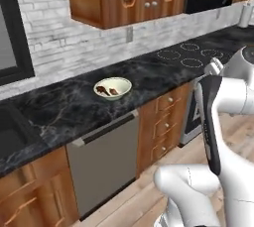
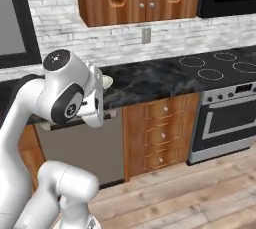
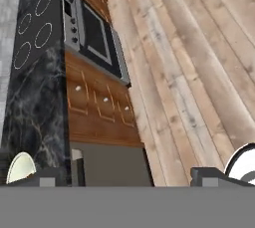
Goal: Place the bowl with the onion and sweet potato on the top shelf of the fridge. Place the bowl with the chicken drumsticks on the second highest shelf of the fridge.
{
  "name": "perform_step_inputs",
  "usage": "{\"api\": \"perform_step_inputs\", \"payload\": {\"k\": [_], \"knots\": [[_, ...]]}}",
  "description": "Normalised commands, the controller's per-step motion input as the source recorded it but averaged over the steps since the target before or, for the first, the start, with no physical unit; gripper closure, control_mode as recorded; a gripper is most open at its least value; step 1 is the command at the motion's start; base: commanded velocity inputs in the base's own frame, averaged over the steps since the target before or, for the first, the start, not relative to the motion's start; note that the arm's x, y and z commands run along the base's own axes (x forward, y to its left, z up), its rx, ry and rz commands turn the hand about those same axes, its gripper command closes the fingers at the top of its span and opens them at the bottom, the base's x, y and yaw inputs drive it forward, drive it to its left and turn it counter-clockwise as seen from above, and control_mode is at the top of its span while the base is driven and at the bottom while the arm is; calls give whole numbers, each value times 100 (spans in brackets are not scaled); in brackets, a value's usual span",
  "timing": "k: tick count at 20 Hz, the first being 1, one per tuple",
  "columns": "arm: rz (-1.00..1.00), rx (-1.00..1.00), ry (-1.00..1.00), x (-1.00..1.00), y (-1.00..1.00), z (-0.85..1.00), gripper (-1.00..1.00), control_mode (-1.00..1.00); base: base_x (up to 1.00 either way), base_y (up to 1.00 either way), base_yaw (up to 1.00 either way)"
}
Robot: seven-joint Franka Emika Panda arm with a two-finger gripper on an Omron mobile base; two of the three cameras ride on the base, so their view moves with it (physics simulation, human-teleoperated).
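Sitting on the black marble tabletop (image 1: 74, 107), a pale round bowl (image 1: 112, 88) held seemingly two reddish-brown drumsticks (image 1: 108, 91); the gripper (image 3: 127, 176) hung released above the wooden floor (image 3: 199, 72).

The left base view looked forward and down from behind the arm at the black marble counter (image 1: 74, 104), with the bowl (image 1: 112, 88) near mid-frame and the cooktop (image 1: 191, 55) at upper right. The right base view faced the same counter (image 2: 150, 80) from the other side, taking in the oven (image 2: 227, 118) and drawers (image 2: 159, 135). The hand view, rolled sideways, looked down from above at the wooden floor (image 3: 199, 72), oven (image 3: 97, 40) and counter (image 3: 37, 102).
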Motion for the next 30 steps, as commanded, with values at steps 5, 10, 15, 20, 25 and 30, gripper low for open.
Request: {"api": "perform_step_inputs", "payload": {"k": [5, 10, 15, 20, 25, 30], "knots": [[0, 0, 0, 0, 0, 0, -100, 100, 62, -57, 74], [0, 0, 0, 0, 0, 0, -100, 100, 63, -63, 67], [0, 0, 0, 0, 0, 0, -100, 100, 67, -49, 63], [0, 0, 0, 0, 0, 0, -100, 100, 54, -57, 33], [7, 1, 4, 32, -13, -23, -100, -100, 43, -24, 11], [22, 19, 32, 48, -65, -97, -100, -100, 0, 0, 0]]}}
